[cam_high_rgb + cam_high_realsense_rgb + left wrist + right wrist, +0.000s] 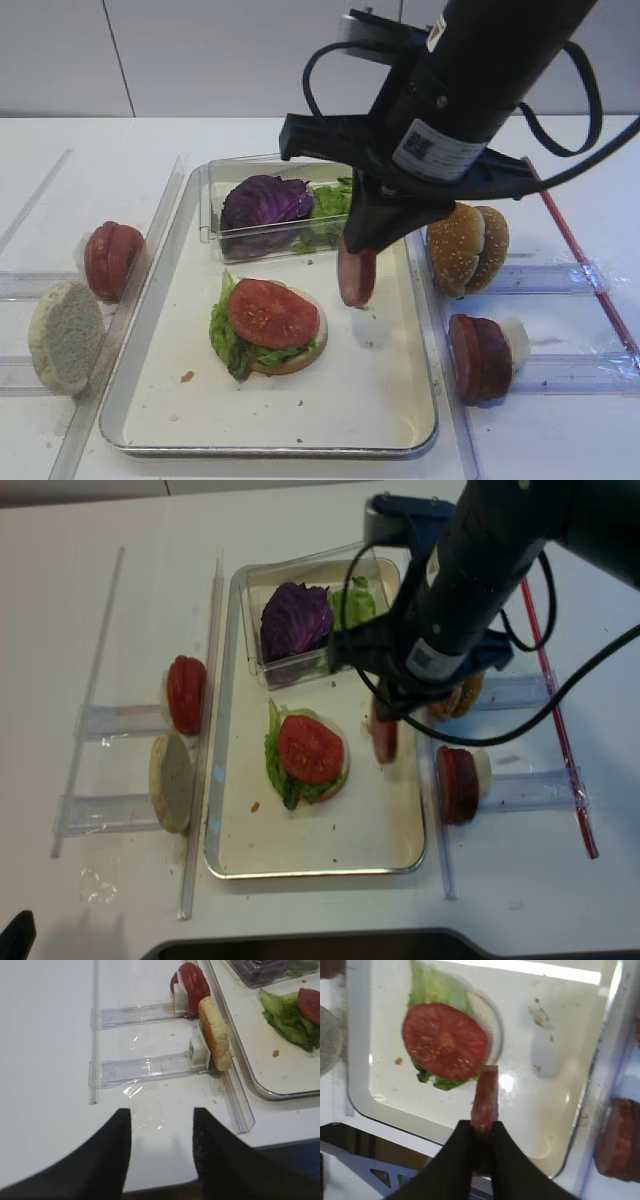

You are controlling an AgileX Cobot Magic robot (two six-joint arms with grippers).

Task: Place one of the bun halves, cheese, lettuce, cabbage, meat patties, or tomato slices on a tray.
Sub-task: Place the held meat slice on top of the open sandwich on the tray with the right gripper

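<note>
On the tray (pixel 420 400), left of centre, a bun half (pixel 300 355) carries lettuce (pixel 225 335) and a tomato slice (pixel 272 312); just right of that stack, the right gripper (pixel 362 255) pinches a meat patty (pixel 356 277) by its upper edge, so the disc hangs on edge above the tray floor. The patty looks stiff, light and rather smooth, so an edge grip seems adequate though it could swivel. The right arm reaches down steeply from above, while the left gripper (pixel 161 1132), jaws spread, hangs over the bare table well left of the tray.
</note>
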